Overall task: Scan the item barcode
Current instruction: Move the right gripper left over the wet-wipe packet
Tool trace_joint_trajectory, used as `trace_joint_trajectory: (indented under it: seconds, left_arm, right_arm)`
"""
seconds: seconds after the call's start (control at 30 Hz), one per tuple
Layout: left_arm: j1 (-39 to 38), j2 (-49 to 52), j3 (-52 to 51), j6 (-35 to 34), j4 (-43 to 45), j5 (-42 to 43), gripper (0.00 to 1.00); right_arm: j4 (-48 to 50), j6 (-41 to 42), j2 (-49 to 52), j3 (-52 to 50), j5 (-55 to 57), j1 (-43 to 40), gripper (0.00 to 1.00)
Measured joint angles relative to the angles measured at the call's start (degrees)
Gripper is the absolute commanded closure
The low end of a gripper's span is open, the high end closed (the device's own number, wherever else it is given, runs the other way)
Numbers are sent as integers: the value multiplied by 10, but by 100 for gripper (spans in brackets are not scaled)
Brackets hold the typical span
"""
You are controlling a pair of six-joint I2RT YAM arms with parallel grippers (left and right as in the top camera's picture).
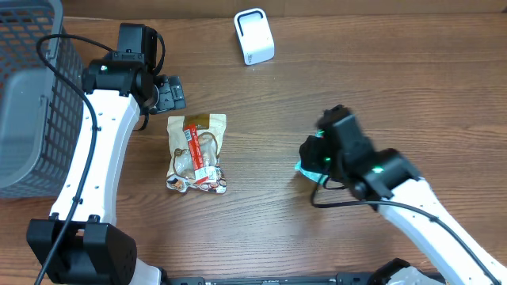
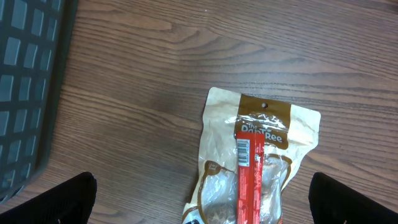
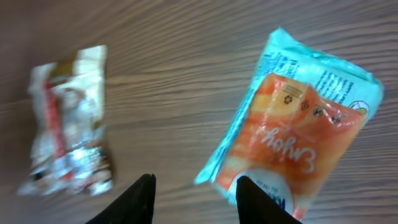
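Pickup stage: our right gripper (image 3: 196, 199), jaws half-parted, hovers above the orange-and-teal packet (image 3: 298, 134), which lies flat on the table (image 1: 412, 87). Our left gripper (image 2: 208, 202) gapes wide above the snack bag (image 2: 255, 155). Next, we judge: close, lift, present to the white scanner (image 1: 253, 36).

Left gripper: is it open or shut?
Open: the left gripper has fingertips far apart at the wrist view's bottom corners, holding nothing.

Overhead top-down; both close wrist views share snack bag (image 2: 254, 163).
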Motion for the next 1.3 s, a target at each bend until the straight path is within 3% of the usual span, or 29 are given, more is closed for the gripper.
trace_joint_trajectory:
  seconds: [0.3,0.77,0.9,1.17,1.3]
  left_arm:
    - [0,0,0,0,0,0,1]
    - [0,0,0,0,0,0,0]
    - [0,0,0,0,0,0,0]
    - [0,0,0,0,0,0,0]
    - [0,0,0,0,0,0,0]
  right_arm:
    - [17,31,63,0,200,81,54]
    - [-5,38,96,0,256,84,55]
    - [-10,39,120,4,267,84,65]
    - [-25,31,125,24,275,84,96]
    - [-40,19,123,58,264,84,96]
